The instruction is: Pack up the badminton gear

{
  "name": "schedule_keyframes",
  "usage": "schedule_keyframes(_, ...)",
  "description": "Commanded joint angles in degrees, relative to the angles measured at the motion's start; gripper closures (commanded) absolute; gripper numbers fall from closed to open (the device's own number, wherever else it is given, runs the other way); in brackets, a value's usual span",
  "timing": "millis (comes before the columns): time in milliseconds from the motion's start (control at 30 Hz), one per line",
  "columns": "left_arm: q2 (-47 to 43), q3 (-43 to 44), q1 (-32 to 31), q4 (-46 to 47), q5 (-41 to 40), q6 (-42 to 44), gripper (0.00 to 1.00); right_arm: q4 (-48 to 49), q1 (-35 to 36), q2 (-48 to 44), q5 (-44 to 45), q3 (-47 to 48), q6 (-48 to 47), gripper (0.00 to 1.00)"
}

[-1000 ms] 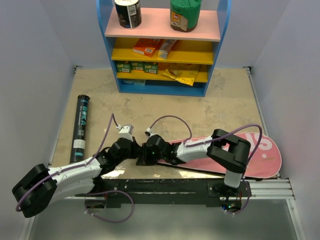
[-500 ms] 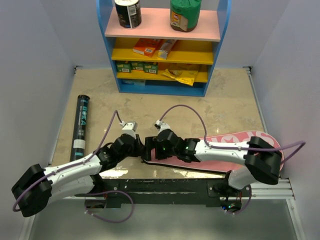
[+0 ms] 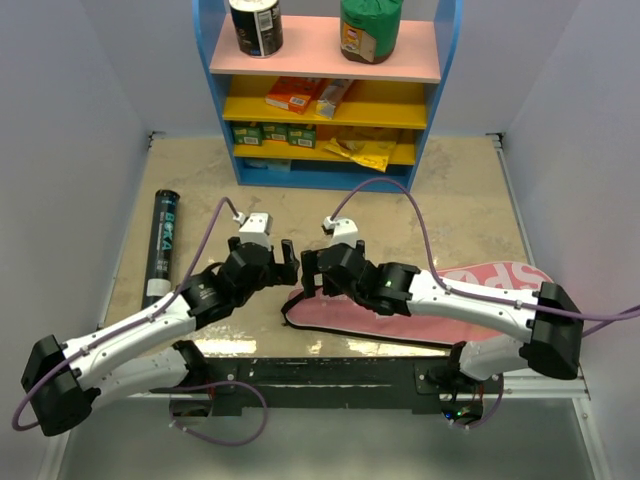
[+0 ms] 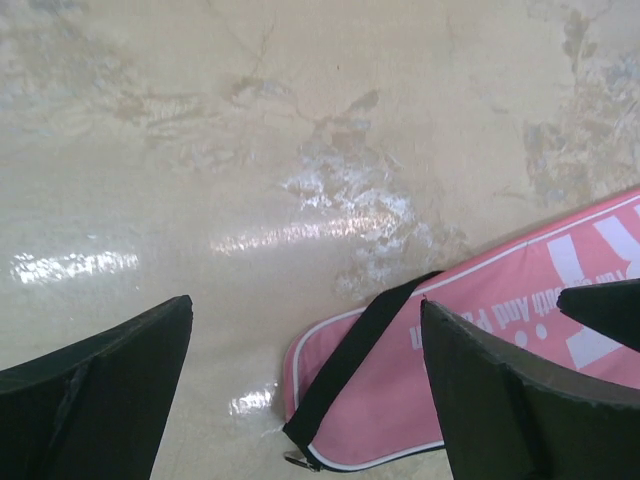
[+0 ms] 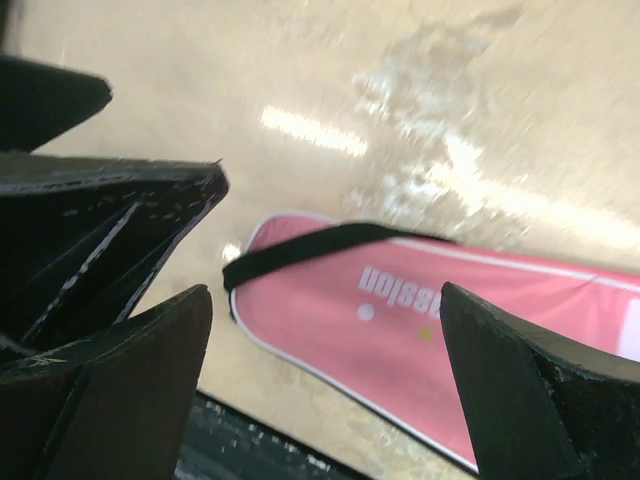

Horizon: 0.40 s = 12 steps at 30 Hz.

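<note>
Two arms meet nose to nose low over the beige table [image 3: 450,200], above the narrow end of the pink racket bag [image 3: 360,322]. The left gripper [image 4: 305,305] and right gripper [image 5: 325,290] are both spread wide, holding nothing. The bag lies flat along the near edge, its black strap [image 4: 350,350] crossing the tip. The long black tube [image 3: 162,245] lies well apart at far left.

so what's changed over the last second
The left gripper and right gripper rose off the narrow end of the pink bag and moved away from the arm bases. They now face each other above it, both open and empty. The right arm's elbow swung out right. The bag, the black tube and the shelf unit stayed put.
</note>
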Motion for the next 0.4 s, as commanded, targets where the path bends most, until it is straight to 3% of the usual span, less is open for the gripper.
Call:
schedule_keyframes(0,-1.2,4.5,-0.3,-2.4,-5.7,4.4,0.00,-2.8,-0.3,-2.1,9.9,4.6,-4.8,0.01)
schedule_keyframes(367,0.3,11.1,-0.4,-5.3,-17.4,6.4,0.00,-2.1,-0.3,-7.2,13.8,5.4,-9.7,0.01)
